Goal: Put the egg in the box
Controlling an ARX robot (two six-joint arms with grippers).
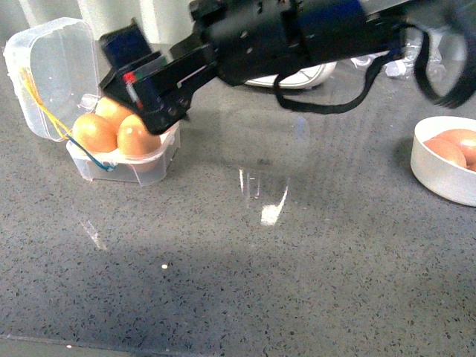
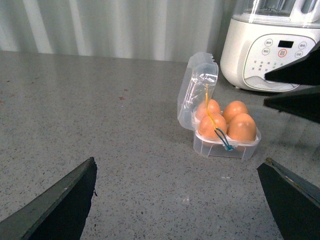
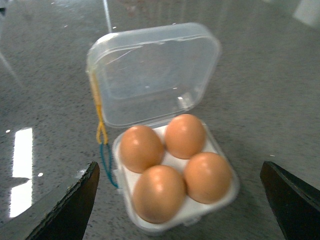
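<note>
The box (image 1: 126, 169) stands at the far left of the counter with its clear lid (image 1: 52, 74) swung open and yellow and blue bands hanging at its side. Each cell holds a brown egg (image 3: 152, 192); they look alike, so I cannot tell the task's egg apart. My right gripper (image 1: 167, 111) hovers open just above the box (image 3: 220, 197), its fingers (image 3: 65, 210) spread wide on either side and touching nothing. My left gripper (image 2: 177, 200) is open and empty, low over bare counter, well short of the box (image 2: 225, 147).
A round white bowl (image 1: 439, 182) with more brown eggs (image 1: 454, 145) sits at the right edge. A white kitchen appliance (image 2: 270, 50) stands behind the box. The right arm and its black cable (image 1: 335, 100) stretch across the back of the counter.
</note>
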